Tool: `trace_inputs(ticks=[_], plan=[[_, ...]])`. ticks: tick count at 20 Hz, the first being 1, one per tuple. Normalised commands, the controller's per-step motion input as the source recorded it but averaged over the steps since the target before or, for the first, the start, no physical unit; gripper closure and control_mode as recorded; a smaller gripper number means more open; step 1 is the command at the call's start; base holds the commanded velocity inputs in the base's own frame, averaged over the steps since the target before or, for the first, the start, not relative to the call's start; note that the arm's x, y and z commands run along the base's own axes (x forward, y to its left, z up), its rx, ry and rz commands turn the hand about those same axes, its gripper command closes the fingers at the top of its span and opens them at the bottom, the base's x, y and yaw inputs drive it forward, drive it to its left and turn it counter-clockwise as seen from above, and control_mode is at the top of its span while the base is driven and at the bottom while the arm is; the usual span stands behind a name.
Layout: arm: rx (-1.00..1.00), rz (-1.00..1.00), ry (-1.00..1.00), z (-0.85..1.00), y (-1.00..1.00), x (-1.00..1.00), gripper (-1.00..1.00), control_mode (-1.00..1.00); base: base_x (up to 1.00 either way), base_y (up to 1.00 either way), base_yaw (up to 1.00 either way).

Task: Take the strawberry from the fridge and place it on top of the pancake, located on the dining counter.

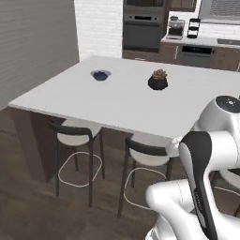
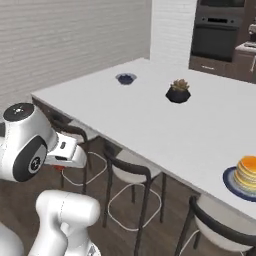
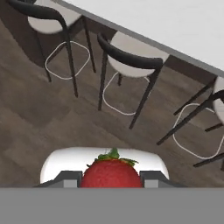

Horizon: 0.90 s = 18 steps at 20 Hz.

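The fingers (image 3: 112, 179) are clamped on the strawberry (image 3: 112, 173), at 6 o'clock in the hand view. It looks light, soft and easily bruised; a gentle hold across its widest flanks suits. The pancake (image 2: 247, 172) waits at the kitchen island's (image 2: 165, 125) 4 o'clock edge.

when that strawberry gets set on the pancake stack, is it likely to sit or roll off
The strawberry, pinched between the gripper fingers, looks rounded, so it may roll once released. The pancake stack looks flat-topped but small, leaving little margin. It is probably light, so it should hardly disturb the stack.
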Motion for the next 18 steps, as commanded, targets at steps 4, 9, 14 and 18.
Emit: trace_inputs(ticks=[4,9,14,18], plan=[[0.00,0.00,0.00,0.00,0.00,0.00,1.00,1.00,0.10,-0.57,-0.82],[0.00,0.00,0.00,0.00,0.00,0.00,1.00,1.00,0.16,-0.98,-0.59],[0.00,0.00,0.00,0.00,0.00,0.00,1.00,1.00,0.43,-0.89,-0.40],[0.00,0.00,0.00,0.00,0.00,0.00,1.00,1.00,0.44,-0.07,-0.51]])
